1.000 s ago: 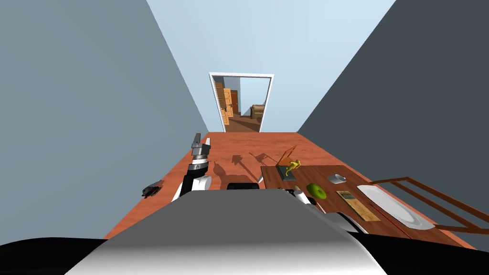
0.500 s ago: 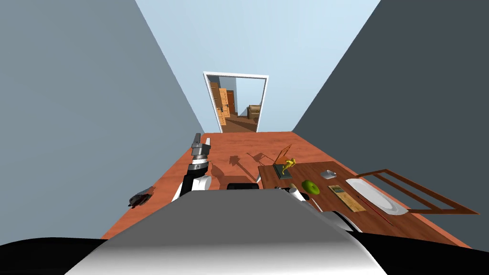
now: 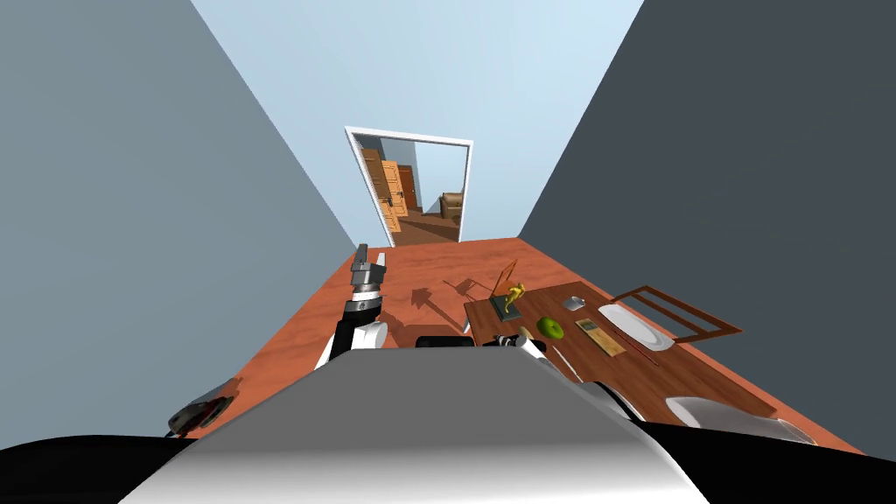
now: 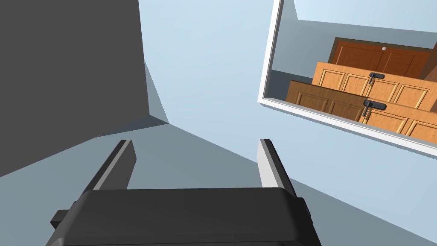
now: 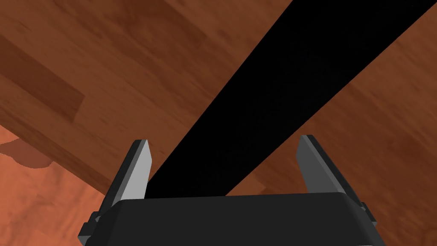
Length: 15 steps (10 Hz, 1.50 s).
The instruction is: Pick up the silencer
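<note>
Everything in the head view has slid and tilted together since the earlier pictures, so the move is ours, not the things'. The small dark thing by the wall now sits lower and further towards our left side.

We stand on a long red-brown wooden floor (image 3: 289, 350) between grey walls. A dark brown wooden table (image 3: 612, 376) laden with small objects runs along our right.

We do not take the small dark elongated thing (image 3: 199, 411) for the silencer. It lies on the floor just beside the left wall, well apart from both hands. Its exact shape is too small to tell.

The left gripper (image 3: 367, 267) is raised ahead of us, pointing down the hallway, its fingers (image 4: 268, 164) standing apart around nothing. The right gripper (image 5: 224, 143) hangs over the table's edge, jaws likewise spread and empty, with a black band crossing between them.

The step in hand is the approach. To do it well, we should:

- turn the base right, on towards the table side;
- keep the jaws apart and set them across the silencer's narrow width.
</note>
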Motion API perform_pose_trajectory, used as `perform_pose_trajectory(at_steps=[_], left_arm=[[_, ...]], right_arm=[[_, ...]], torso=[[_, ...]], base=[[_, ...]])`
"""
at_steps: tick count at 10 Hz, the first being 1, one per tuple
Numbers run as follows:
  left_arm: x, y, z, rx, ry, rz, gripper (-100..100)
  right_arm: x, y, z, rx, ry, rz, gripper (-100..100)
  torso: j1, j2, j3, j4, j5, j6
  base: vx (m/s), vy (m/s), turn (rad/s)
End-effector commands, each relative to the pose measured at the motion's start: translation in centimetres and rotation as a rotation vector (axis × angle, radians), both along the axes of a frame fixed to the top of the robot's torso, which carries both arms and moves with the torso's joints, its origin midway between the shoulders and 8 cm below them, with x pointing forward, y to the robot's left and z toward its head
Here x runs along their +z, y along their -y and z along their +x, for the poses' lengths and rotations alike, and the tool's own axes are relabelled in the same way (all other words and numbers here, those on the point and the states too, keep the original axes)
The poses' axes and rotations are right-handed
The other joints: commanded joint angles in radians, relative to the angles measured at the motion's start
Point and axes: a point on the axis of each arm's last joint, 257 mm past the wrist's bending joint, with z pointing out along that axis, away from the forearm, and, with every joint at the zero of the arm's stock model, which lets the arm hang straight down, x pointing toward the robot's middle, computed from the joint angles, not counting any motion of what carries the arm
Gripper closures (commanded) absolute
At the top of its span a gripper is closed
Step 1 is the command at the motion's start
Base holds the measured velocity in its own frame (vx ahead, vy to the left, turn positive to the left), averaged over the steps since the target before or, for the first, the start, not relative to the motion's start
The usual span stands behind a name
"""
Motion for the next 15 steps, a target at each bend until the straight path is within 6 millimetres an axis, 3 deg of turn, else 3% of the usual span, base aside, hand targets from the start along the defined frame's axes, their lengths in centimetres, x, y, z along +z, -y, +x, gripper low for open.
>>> perform_pose_trajectory(at_steps=[1,3,6,7,8,9,10,11,12,13,15], left_arm=[[0.0,0.0,0.0,0.0,0.0,0.0,0],[0.0,0.0,0.0,0.0,0.0,0.0,0],[0.0,0.0,0.0,0.0,0.0,0.0,0],[0.0,0.0,0.0,0.0,0.0,0.0,0],[0.0,0.0,0.0,0.0,0.0,0.0,0],[0.0,0.0,0.0,0.0,0.0,0.0,0],[0.0,0.0,0.0,0.0,0.0,0.0,0],[0.0,0.0,0.0,0.0,0.0,0.0,0],[0.0,0.0,0.0,0.0,0.0,0.0,0],[0.0,0.0,0.0,0.0,0.0,0.0,0],[0.0,0.0,0.0,0.0,0.0,0.0,0]], right_arm=[[-0.1,-0.2,0.6,0.01,0.003,-0.003,-100],[-0.6,0.1,-1.3,0.051,-0.031,-0.016,-100],[-0.6,0.1,-1.3,0.051,-0.031,-0.016,-100],[-0.7,-2.7,0.6,0.061,-0.013,0.011,-100],[-0.5,-2.4,1.2,0.112,-0.006,-0.017,-100],[-0.9,-2.3,0.1,0.109,-0.029,-0.016,-100],[-0.8,-5.2,2.2,0.102,-0.005,0.02,-100],[-0.8,-5.2,2.2,0.111,-0.004,0.017,-100],[-1.2,-5.2,0.8,0.126,-0.027,0.017,-100],[-0.8,-5.0,2.0,0.138,-0.009,0.004,-100],[-1.0,-4.7,1.6,0.163,-0.025,-0.016,-100]], torso=[[0.0,0.0,0.0,0.0,0.0,0.0],[0.002,0.002,0.001,0.0,0.0,0.0],[0.002,0.003,0.001,-0.001,0.0,0.001],[0.002,0.003,0.001,-0.002,0.0,0.002],[-0.001,0.003,0.0,-0.002,-0.001,0.003],[-0.002,0.001,-0.001,-0.002,-0.001,0.002],[0.0,0.002,0.0,-0.002,-0.001,0.002],[-0.001,0.001,-0.001,-0.003,-0.001,0.003],[-0.001,0.001,-0.001,-0.002,-0.001,0.002],[0.0,0.002,0.0,-0.002,-0.001,0.002],[0.001,0.004,0.001,-0.002,0.0,0.002]], base=[[0.008,-0.016,0.026],[-0.002,0.001,0.01],[0.0,0.002,0.0],[0.014,-0.048,-0.37],[0.028,-0.052,-0.254],[0.024,-0.023,0.016],[0.038,-0.048,-0.348],[0.035,-0.036,-0.236],[0.019,-0.016,0.01],[0.003,-0.006,0.026],[0.0,0.0,0.0]])
